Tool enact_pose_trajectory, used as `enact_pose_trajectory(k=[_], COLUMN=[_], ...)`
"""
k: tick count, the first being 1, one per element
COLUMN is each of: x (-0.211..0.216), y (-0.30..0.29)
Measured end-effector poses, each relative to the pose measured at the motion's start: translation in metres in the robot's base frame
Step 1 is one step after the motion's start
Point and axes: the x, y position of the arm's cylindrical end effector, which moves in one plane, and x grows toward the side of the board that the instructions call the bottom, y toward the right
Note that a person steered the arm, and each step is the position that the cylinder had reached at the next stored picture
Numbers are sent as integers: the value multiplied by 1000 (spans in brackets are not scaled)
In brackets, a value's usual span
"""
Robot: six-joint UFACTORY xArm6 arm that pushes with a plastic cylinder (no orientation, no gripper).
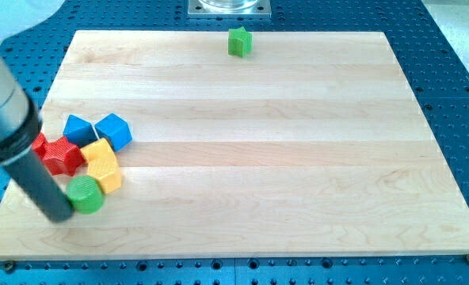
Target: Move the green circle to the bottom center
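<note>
My tip (pixel 60 215) touches the green circle (pixel 85 195) — rod partly hides a red block (pixel 61 155).

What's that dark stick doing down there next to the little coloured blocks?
It is the end of a robot arm, and it pushes blocks across the wooden board. Right now my tip sits against the view's left side of the green circle, low on the board's left. That circle touches a cluster: two yellow blocks, two blue blocks and red blocks. A green star-like block sits alone at the view's top. The circle is not yet at the bottom centre.
</note>
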Motion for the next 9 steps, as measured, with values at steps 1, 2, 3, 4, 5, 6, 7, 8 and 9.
enact_pose_trajectory(k=[1,2,3,4,5,6,7,8,9], x=[-14,-16,59,51,-27,-91,-21,33,-4], y=[49,130,44,116,174,197,163,269,382])
